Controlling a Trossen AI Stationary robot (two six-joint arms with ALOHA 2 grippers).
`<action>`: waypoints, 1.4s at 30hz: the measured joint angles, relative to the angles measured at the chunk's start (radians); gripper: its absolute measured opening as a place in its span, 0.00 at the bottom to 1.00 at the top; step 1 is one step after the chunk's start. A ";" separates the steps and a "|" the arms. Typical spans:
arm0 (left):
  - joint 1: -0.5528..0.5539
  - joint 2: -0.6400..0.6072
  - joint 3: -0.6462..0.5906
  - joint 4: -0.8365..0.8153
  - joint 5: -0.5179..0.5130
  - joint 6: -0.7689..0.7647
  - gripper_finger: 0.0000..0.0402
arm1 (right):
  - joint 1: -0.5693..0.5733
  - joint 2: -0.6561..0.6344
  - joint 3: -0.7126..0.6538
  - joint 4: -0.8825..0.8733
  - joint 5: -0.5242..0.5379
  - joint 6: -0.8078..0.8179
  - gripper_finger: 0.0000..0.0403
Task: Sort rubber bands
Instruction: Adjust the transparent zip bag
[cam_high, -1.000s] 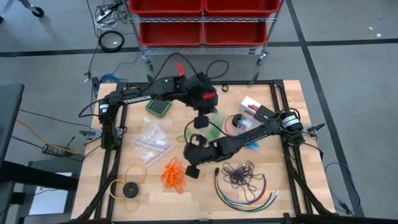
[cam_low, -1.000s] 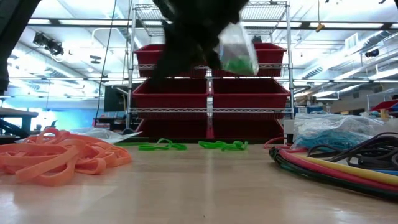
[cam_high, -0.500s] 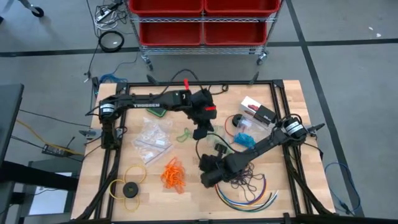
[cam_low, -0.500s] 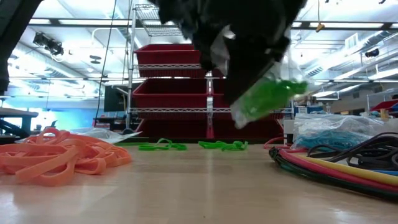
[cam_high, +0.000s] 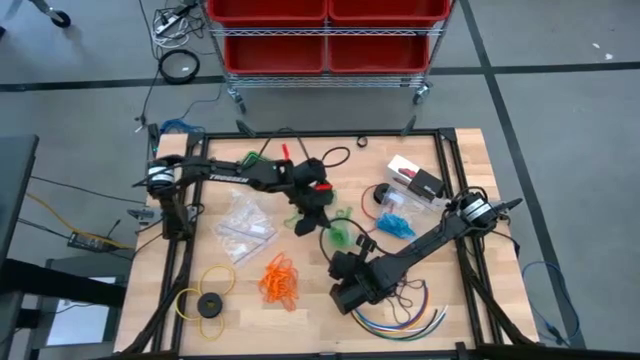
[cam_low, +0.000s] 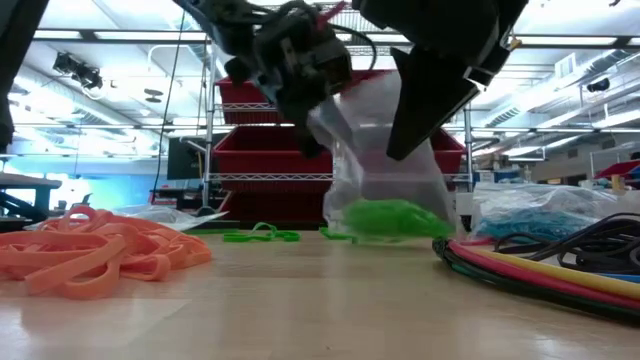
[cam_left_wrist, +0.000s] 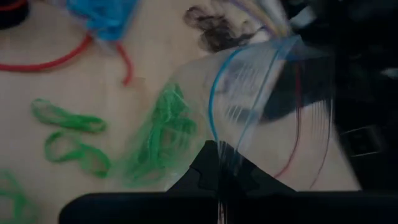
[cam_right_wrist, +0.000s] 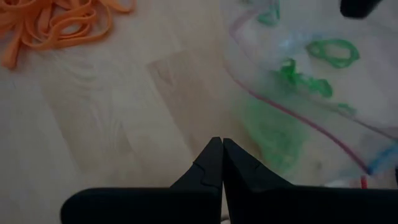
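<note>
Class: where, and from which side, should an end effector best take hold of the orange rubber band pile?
Probably from straight above, at the middle of the orange rubber band pile, where the loops overlap and mound up. It lies loose and flat on the table, so a sideways approach would likely just push it along.

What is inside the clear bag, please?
Green bands sit bunched at the bottom of the bag, pinched by the left hand. Their number cannot be told through the plastic.

Your left arm is reaching from the counter's left edge toward its middle, its left tool (cam_high: 318, 207) pinching shut with the fingers (cam_left_wrist: 214, 171) pressed together. Your right arm is stretching from the right edge toward the near middle, its right tool (cam_right_wrist: 218, 163) clamping fully closed.
</note>
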 joint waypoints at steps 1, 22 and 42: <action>-0.001 -0.016 -0.028 0.030 0.016 -0.019 0.01 | 0.000 0.000 0.000 0.000 0.002 0.000 0.00; -0.046 -0.103 -0.286 0.326 0.048 -0.178 0.07 | -0.047 -0.008 0.005 0.118 -0.002 -0.074 0.00; -0.014 -0.103 -0.285 0.297 0.031 -0.051 0.43 | -0.045 -0.064 0.006 -0.047 -0.027 0.041 0.00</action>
